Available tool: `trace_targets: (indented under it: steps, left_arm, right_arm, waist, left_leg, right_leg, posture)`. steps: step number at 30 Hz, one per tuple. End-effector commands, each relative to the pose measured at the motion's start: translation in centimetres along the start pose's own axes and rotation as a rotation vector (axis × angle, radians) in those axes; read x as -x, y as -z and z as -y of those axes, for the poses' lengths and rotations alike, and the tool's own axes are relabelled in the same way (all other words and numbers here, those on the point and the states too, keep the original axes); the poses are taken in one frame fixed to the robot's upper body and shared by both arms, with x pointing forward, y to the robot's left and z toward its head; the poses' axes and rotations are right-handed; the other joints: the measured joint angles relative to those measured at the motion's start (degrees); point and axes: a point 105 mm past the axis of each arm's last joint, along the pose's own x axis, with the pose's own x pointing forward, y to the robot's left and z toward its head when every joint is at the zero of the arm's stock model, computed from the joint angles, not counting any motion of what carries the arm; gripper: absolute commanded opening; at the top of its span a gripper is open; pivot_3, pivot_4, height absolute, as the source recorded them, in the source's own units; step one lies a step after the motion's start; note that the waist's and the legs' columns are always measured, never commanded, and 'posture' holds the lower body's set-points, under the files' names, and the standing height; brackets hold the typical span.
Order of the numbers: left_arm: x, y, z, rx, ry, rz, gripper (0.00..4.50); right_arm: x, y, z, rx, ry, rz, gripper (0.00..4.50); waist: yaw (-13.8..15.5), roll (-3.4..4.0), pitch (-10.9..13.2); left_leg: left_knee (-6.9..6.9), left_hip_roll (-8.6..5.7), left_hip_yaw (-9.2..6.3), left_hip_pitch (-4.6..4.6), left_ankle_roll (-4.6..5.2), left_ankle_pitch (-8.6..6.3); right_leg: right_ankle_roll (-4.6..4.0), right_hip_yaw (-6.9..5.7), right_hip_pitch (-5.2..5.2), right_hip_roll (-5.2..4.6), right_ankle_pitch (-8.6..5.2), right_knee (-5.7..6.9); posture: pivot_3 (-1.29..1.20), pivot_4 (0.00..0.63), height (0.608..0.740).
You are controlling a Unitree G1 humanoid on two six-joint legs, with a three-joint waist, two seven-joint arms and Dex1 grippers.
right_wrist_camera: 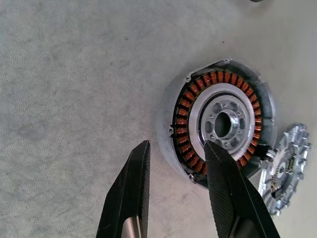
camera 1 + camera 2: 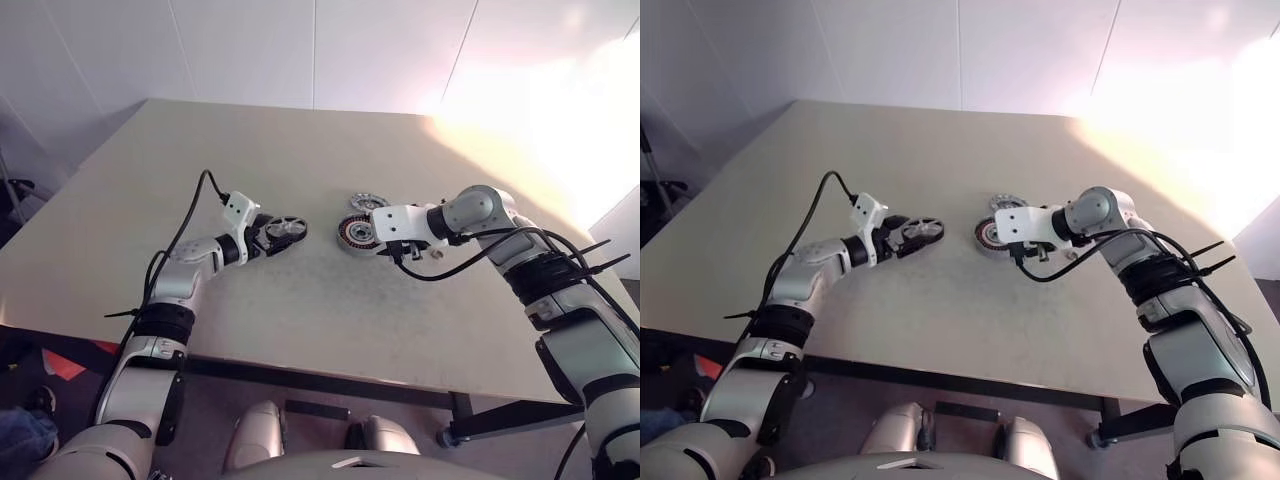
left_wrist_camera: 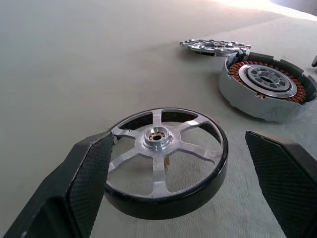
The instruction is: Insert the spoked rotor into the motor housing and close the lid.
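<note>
The spoked rotor (image 3: pixel 163 156), a black rim with silvery spokes, lies between the wide-apart fingers of my left gripper (image 3: pixel 178 141). One finger (image 3: pixel 89 173) touches its rim and the other stands off it. To its right on the table is the motor housing (image 2: pixel 353 232), a grey cup with copper windings (image 1: pixel 185 106). My right gripper (image 1: pixel 177 145) hangs over the housing, open, with one fingertip above the windings and the other outside the wall. The light-grey slotted lid (image 2: pixel 367 202) lies flat just behind the housing.
All three parts sit near the middle of a pale table (image 2: pixel 300 310), with bare surface around them and its front edge close to me. Black cables (image 2: pixel 190 215) loop off both wrists above the tabletop.
</note>
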Motion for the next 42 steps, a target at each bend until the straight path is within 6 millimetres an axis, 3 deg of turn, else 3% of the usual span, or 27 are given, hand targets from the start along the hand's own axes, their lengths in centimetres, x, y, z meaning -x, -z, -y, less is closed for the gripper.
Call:
trace_targets:
  steps: [1, 8, 18, 38, 42]
  left_arm:
    - [0.2, -1.8, 0.1, -0.033, -0.008, 0.059, 4.50]
    - [0.6, -1.4, 0.1, -0.025, -0.027, 0.055, 4.50]
    - [0.4, -1.5, 0.1, -0.021, -0.030, 0.050, 4.50]
    - [0.7, -1.2, 0.3, -0.014, -0.047, 0.060, 4.50]
    - [0.7, -1.3, 0.4, -0.010, -0.053, 0.066, 4.50]
  right_arm:
    - [-0.2, 0.2, 1.1, 0.036, -0.004, -0.031, 2.26]
    - [-1.0, -0.5, 2.3, 0.064, 0.020, -0.012, 4.49]
    - [-0.7, -2.0, 3.2, 0.141, 0.010, 0.005, 4.49]
    - [-2.0, -0.4, 1.7, 0.120, -0.174, -0.116, 4.49]
    - [-2.1, -0.2, 1.6, 0.111, -0.178, -0.118, 3.56]
  waist:
    - [0.0, 0.00, 0.0]
    - [-1.3, -0.01, 0.0]
    - [-1.3, -0.01, 0.0]
    - [-1.3, 0.01, 0.0]
    - [-1.3, 0.01, 0.0]
  left_leg:
    - [0.02, 0.00, 0.00, -0.04, 0.00, 0.00]
    - [0.08, 0.01, 0.00, -0.01, -0.07, -0.04]
    - [0.24, 0.03, 0.00, -0.62, 0.07, 0.00]
    - [0.64, 0.07, -0.01, -0.57, -0.04, -0.05]
    - [0.78, 0.07, -0.01, -0.55, -0.08, -0.13]
  right_leg:
    - [0.00, 0.00, -0.03, 0.00, 0.00, 0.01]
    - [-0.02, 0.00, 0.01, 0.00, 0.01, 0.06]
    - [-0.03, -0.01, -0.64, 0.00, 0.01, 0.26]
    - [-0.06, 0.00, -0.67, -0.03, -0.01, 0.77]
    - [-0.06, 0.01, -0.63, -0.06, -0.01, 0.86]
  posture:
    - [0.00, 0.000, 0.740]
    - [0.00, 0.000, 0.740]
    - [0.00, 0.000, 0.740]
    - [0.00, 0.000, 0.740]
    - [0.00, 0.000, 0.740]
